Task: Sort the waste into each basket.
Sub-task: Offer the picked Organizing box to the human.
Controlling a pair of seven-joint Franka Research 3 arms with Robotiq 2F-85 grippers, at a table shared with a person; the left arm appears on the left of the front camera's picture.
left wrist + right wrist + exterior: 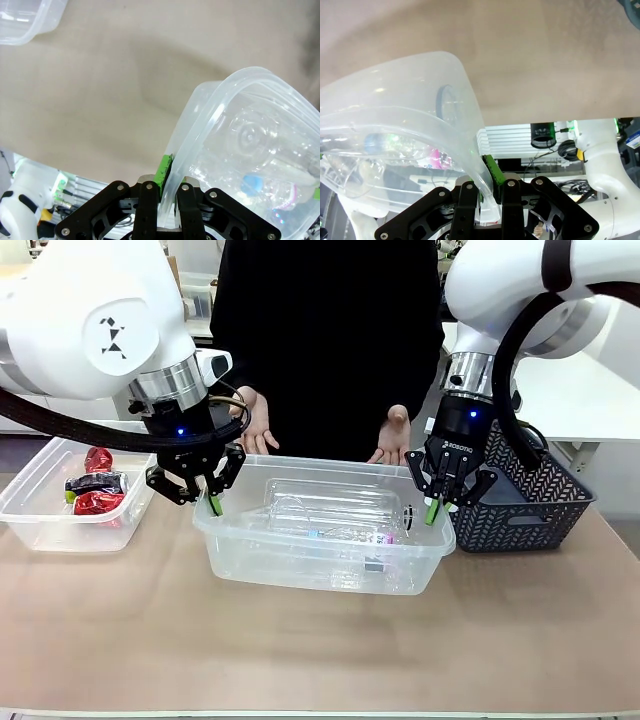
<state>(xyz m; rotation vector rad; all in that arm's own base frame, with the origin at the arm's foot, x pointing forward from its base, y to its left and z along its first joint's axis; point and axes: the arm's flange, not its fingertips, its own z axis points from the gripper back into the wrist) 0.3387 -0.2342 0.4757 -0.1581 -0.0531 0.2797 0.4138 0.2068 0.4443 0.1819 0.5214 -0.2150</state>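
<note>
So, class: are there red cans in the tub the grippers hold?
No: that tub holds clear bottles; the red cans lie in the left tub.

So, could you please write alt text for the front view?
Both grippers, left and right, have their jaws shut on opposite rims of a clear tub holding plastic bottles. A second tub holds red waste; a person's open hands wait behind.

My left gripper (214, 502) and right gripper (433, 510) point down, jaws clamped tight. The person's hands (256, 423) lie palms-up at twelve o'clock.
</note>
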